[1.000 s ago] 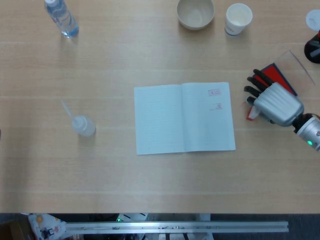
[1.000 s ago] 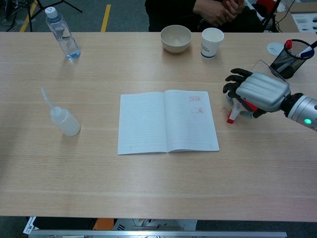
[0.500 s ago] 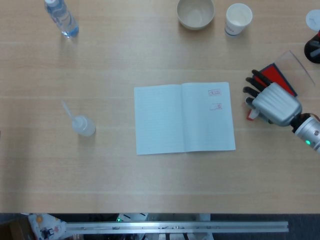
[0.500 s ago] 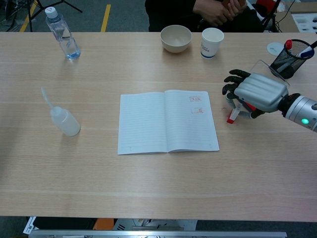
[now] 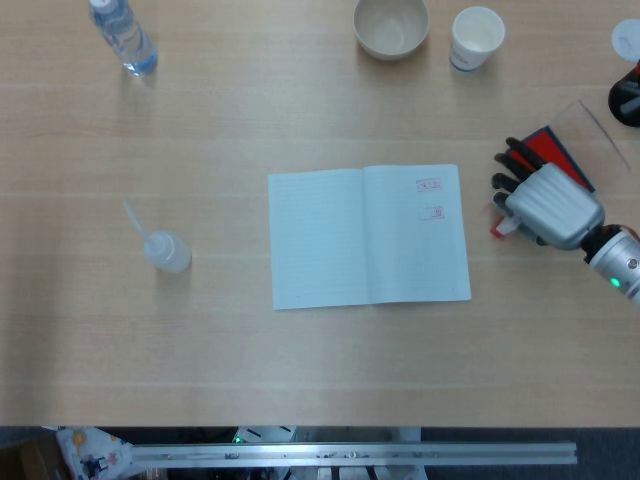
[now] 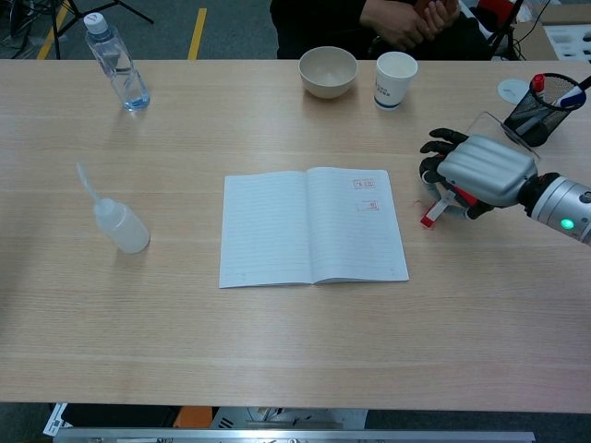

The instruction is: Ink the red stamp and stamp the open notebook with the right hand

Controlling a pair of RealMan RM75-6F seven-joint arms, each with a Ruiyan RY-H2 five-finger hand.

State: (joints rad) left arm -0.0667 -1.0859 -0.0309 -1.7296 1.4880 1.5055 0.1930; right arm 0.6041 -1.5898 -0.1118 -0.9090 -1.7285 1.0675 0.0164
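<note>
The open notebook (image 5: 368,235) (image 6: 312,224) lies flat mid-table, with two red stamp marks (image 5: 430,198) on its right page. Just to its right, my right hand (image 5: 545,205) (image 6: 480,169) curls over the red stamp (image 5: 500,228) (image 6: 432,214) and grips it; the stamp's red-and-white end pokes out below the fingers, tilted toward the notebook. The red ink pad (image 5: 545,148) sits under and behind the fingertips (image 5: 510,160), its clear lid (image 6: 494,125) raised at the back. The left hand shows in neither view.
A beige bowl (image 5: 391,25) and a paper cup (image 5: 476,37) stand at the far edge. A water bottle (image 5: 122,35) is at the far left, a squeeze bottle (image 5: 165,248) at mid-left. A pen holder (image 6: 548,100) stands far right. A person (image 6: 406,23) sits beyond the table.
The right hand has shifted slightly, and the stamp beneath it has tipped a little more, its low end swinging toward the notebook. Nothing else on the table moved.
</note>
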